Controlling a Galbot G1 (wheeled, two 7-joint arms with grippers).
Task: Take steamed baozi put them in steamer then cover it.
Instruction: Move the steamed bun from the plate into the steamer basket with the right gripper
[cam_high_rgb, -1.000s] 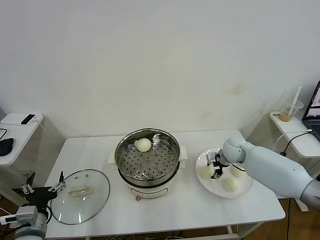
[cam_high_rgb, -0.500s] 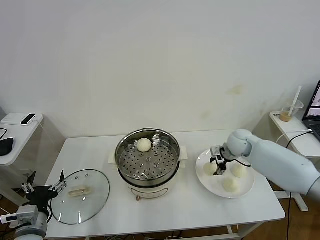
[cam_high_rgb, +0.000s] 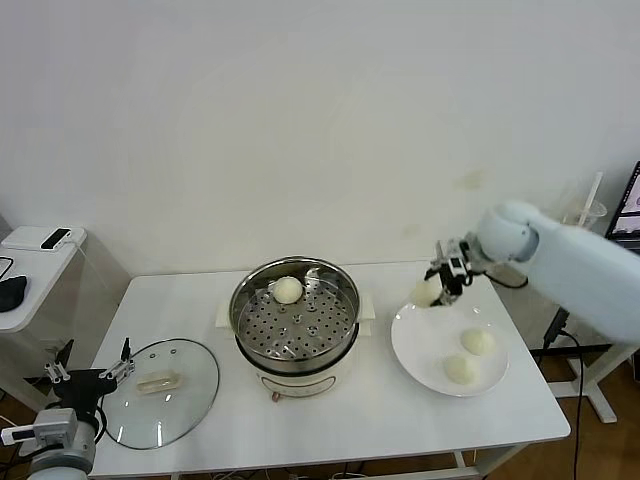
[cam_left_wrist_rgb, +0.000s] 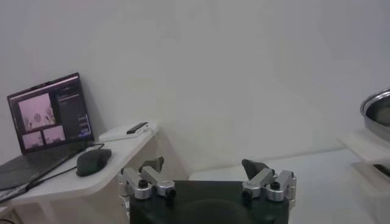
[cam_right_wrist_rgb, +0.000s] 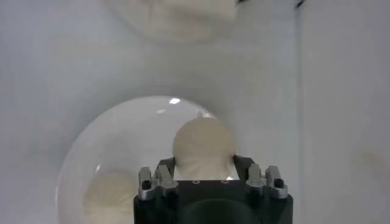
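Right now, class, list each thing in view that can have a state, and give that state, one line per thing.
steamer: uncovered, one baozi on its tray.
cover: off, lying flat on the table, left of the steamer.
plate: holds two baozi.
right gripper: shut on a held baozi, lifted above the plate.
left gripper: open, empty, parked off the table's left end.

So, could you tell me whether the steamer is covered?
Uncovered: the steamer stands open, and the cover lies on the table beside it.
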